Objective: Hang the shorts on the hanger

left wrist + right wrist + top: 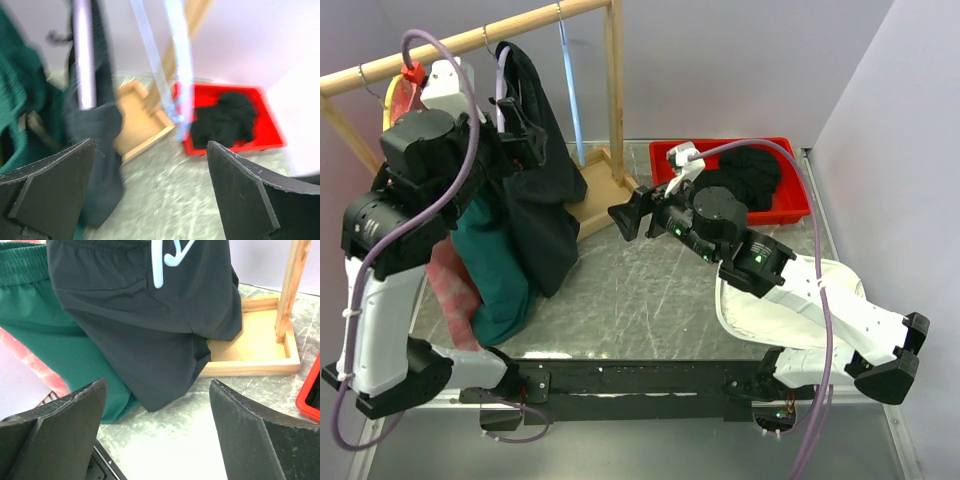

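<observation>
Shorts (150, 325), plain black, elastic-waisted, hang seemingly on lavender hanger (84, 65).

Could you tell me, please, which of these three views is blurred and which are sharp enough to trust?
Left wrist view: motion-smeared, the red bin and black shorts streaked, though the left pincer's fingers look crisp. Right wrist view: sharp, the shorts' waistband stitching legible. Top external view: sharp, evenly lit, only soft shadows.
</observation>
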`<action>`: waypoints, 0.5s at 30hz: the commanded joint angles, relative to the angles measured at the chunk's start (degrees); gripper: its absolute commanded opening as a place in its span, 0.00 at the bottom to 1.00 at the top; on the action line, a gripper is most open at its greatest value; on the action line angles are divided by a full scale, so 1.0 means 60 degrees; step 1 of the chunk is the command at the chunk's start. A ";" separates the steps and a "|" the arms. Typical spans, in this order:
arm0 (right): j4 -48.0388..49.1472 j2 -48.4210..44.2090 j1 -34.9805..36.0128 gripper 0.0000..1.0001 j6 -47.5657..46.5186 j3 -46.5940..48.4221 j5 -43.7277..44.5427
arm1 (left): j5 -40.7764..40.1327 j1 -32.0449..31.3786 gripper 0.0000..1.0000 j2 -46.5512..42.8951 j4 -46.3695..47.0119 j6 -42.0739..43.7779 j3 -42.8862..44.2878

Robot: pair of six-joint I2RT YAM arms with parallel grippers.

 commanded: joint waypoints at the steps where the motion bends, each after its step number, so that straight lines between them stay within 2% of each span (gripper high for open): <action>1: 0.0155 -0.0344 0.0000 0.90 -0.0038 -0.0290 0.0458 | -0.1858 -0.1975 0.97 0.1034 0.0007 0.0515 0.1684; 2: 0.0125 -0.0373 -0.0015 0.91 0.0006 -0.0465 0.0647 | -0.2529 -0.2432 0.97 0.1403 -0.0142 0.0733 0.2616; 5: 0.0037 -0.0578 -0.0117 0.91 0.0299 -0.1064 0.1028 | -0.3528 -0.3913 0.97 0.2387 0.0118 0.1231 0.3488; 7: -0.0006 -0.0928 -0.0307 0.92 0.0692 -0.1664 0.1278 | -0.3575 -0.4542 0.97 0.2549 0.0616 0.1423 0.3272; 10: -0.0036 -0.1571 -0.0629 0.93 0.1249 -0.2615 0.1556 | -0.3313 -0.4897 0.97 0.2812 0.1204 0.1337 0.2526; 13: -0.0124 -0.2303 -0.0747 0.94 0.1820 -0.3596 0.2215 | -0.2932 -0.4956 0.97 0.3150 0.1291 0.0854 0.2027; 15: -0.0212 -0.2889 -0.0791 0.95 0.2202 -0.4111 0.2566 | -0.2596 -0.4956 0.97 0.3078 0.1905 0.0619 0.0931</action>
